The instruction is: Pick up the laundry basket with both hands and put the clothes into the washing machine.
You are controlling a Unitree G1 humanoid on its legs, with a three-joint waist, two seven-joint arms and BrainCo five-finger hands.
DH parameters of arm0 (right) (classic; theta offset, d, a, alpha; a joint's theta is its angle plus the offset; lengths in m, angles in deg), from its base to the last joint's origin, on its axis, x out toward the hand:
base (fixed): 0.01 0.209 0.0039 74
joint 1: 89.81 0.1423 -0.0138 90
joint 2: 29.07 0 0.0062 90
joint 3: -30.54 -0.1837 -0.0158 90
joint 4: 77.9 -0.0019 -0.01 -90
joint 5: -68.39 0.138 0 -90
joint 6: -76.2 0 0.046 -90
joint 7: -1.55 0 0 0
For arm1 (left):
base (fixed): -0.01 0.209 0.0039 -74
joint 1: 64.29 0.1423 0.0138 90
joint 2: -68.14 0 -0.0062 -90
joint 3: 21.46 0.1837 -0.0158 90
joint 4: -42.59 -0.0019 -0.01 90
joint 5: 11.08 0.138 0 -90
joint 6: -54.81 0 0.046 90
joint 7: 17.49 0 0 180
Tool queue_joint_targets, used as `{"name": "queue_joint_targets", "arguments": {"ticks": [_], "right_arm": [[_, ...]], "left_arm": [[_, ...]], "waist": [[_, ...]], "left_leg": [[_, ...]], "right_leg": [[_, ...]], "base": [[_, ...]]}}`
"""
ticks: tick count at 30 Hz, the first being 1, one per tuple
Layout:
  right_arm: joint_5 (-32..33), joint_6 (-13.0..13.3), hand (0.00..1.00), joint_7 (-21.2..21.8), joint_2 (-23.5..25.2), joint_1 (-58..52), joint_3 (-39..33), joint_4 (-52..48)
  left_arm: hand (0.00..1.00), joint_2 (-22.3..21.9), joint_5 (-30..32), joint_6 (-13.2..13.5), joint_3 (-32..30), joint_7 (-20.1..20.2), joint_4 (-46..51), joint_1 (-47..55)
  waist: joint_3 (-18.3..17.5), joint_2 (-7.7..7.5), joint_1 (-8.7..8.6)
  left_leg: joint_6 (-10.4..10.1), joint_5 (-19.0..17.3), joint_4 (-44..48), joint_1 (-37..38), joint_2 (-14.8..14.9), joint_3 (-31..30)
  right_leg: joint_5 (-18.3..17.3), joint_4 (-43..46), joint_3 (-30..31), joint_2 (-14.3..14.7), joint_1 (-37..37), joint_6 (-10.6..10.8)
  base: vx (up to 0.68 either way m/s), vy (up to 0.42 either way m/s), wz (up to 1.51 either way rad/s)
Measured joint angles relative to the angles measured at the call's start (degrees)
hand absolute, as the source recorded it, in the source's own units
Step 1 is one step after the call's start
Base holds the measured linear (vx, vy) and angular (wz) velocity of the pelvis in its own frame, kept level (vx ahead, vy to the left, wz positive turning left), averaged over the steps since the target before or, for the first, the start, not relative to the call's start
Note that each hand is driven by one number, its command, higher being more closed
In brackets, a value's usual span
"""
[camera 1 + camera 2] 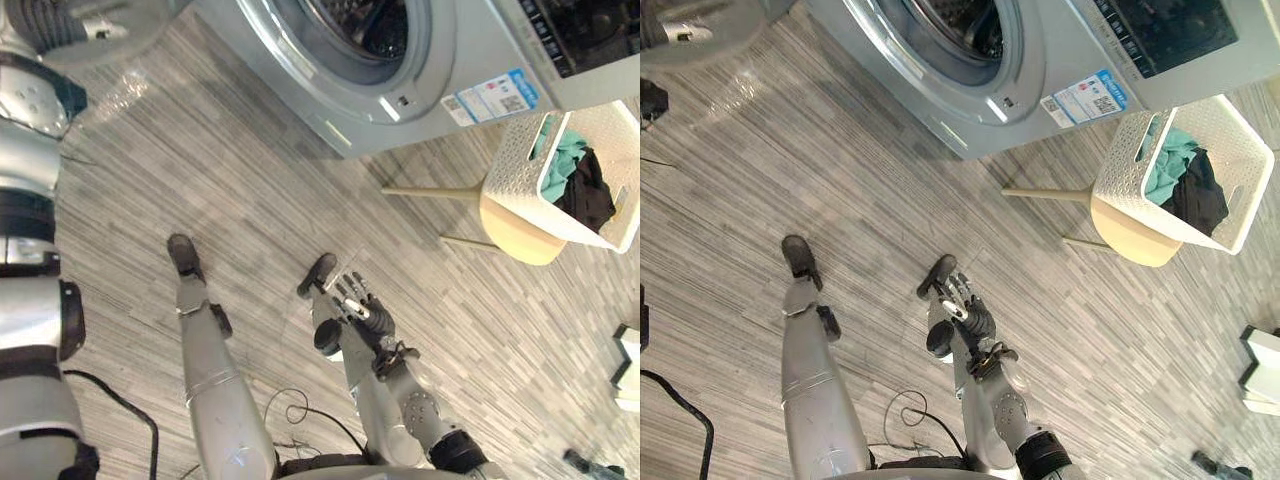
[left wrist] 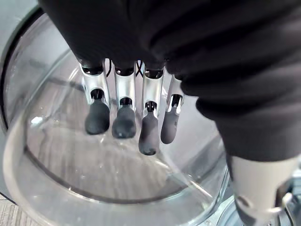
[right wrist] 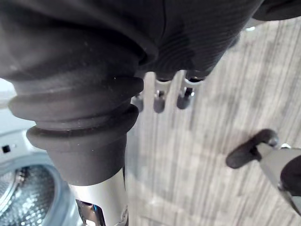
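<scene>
Two hands must share this lift, and neither is on the laundry basket [image 1: 517, 165] yet.

Left eye view: the white perforated basket sits on a pale stool [image 1: 520, 235] beside the washing machine [image 1: 450, 60], well apart from the right hand [image 1: 362, 308], ahead of it and off to its right. Teal and black clothes [image 1: 578, 175] lie loose inside.

Right eye view: the same layout, with bare floor [image 1: 840, 150] between that hand and the stool.

Left wrist view: the left hand [image 2: 124, 99] has straight, spread fingers over the curved door glass [image 2: 94, 183] and holds nothing. I cannot tell whether they touch it.

Right wrist view: the right hand's fingers hang relaxed and empty above the floor, the drum [image 3: 21, 195] off behind the wrist.

The basket looks like stiff, light plastic with a small soft load that could slide if it tips. The rim on two opposite sides seems the best hold, where the holes give fingers purchase. Lift level, since the stool beneath may wobble.
</scene>
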Motion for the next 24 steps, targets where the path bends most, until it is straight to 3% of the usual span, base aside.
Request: {"name": "queue_joint_targets", "arguments": {"ticks": [6, 9, 11, 12, 15, 17, 19, 20, 24], "right_arm": [[0.9, 0.0, 0.0, 0.0, 0.1, -0.5, -1.1, -0.2], [-0.4, -0.1, 0.0, -0.1, 0.1, -2.6, -3.9, 0.6], [-5.0, -0.6, 0.0, -0.6, -0.4, -4.8, -6.5, 3.0], [-8.6, -1.4, 0.0, -1.5, -1.3, -5.6, -7.7, 3.6], [-16.0, -2.8, 0.0, -2.9, -2.9, -8.0, -11.0, 2.9], [-19.2, -2.9, 0.0, -4.2, -4.3, -8.4, -15.3, 3.3], [-19.2, -2.8, 0.0, -5.5, -5.2, -6.8, -20.8, 3.2], [-19.2, -2.5, 0.0, -7.5, -6.8, -4.3, -25.7, 3.0], [-20.7, -2.1, 0.0, -10.6, -12.4, 2.1, -30.5, 2.1]], "left_arm": [[0.0, 0.2, 3.2, -1.6, -6.9, -1.2, 0.5, 2.5], [0.0, -1.2, 3.2, -1.8, -11.4, -0.9, 0.8, 11.0], [0.0, -6.0, 3.0, -2.3, -15.4, -0.5, 0.7, 19.1], [0.0, -9.0, 3.0, -2.4, -17.8, 0.2, 0.7, 23.7], [0.0, -17.1, 3.1, -2.1, -24.3, 0.6, 0.7, 31.7], [0.0, -23.9, 3.0, -1.7, -28.1, 0.3, -1.3, 43.2], [0.0, -29.0, 2.5, -1.9, -29.8, -0.4, -1.1, 51.0], [0.0, -34.4, 1.3, -1.9, -30.6, -1.5, -0.8, 58.9], [0.0, -46.9, -3.1, -1.9, -30.5, -3.3, -5.1, 74.8]], "waist": [[0.0, 0.03, 1.33], [0.1, 0.21, 1.4], [0.5, 0.67, 2.88], [1.1, 1.65, 2.77], [1.8, 2.67, 2.36], [2.6, 3.95, 2.27], [3.0, 4.7, 1.97], [2.5, 5.41, 1.83], [-4.7, 8.64, 2.39]], "left_leg": [[0.9, -2.0, 5.2, 0.2, 2.5, 1.3], [0.7, -5.7, 10.0, 4.1, 4.6, 3.0], [0.4, -9.8, 14.3, 11.1, 6.3, 6.7], [0.4, -11.9, 16.2, 15.4, 6.9, 8.5], [0.6, -15.7, 18.7, 24.6, 6.9, 14.1], [-0.4, -18.5, 19.4, 35.0, 6.4, 18.8], [-0.7, -19.3, 17.8, 40.4, 5.3, 21.4], [-0.6, -19.3, 14.8, 44.1, 3.4, 22.4], [-3.6, -17.4, 9.9, 51.4, 3.1, 29.7]], "right_leg": [[-0.8, 3.0, 1.2, 0.2, 0.0, -0.9], [-4.0, 9.7, 3.2, -1.1, 1.2, -1.5], [-6.7, 15.0, 6.4, -2.2, 3.8, -1.6], [-8.3, 17.9, 8.0, -3.1, 6.1, -1.4], [-13.1, 25.0, 11.4, -6.3, 8.0, -0.5], [-16.9, 29.9, 12.6, -8.9, 11.5, -1.5], [-18.2, 31.0, 9.5, -11.9, 14.4, -2.1], [-18.2, 30.1, 4.9, -14.6, 17.4, -2.1], [-20.8, 32.6, -10.2, -21.8, 21.5, -2.7]], "base": [[0.14, 0.045, -0.21], [0.18, 0.116, -0.37], [0.1, 0.091, -0.65], [0.06, 0.099, -0.49], [0.0, 0.061, -0.56], [0.0, -0.007, -0.76], [0.05, -0.001, -0.7], [0.1, 0.023, -0.88], [0.14, -0.05, -0.76]]}}
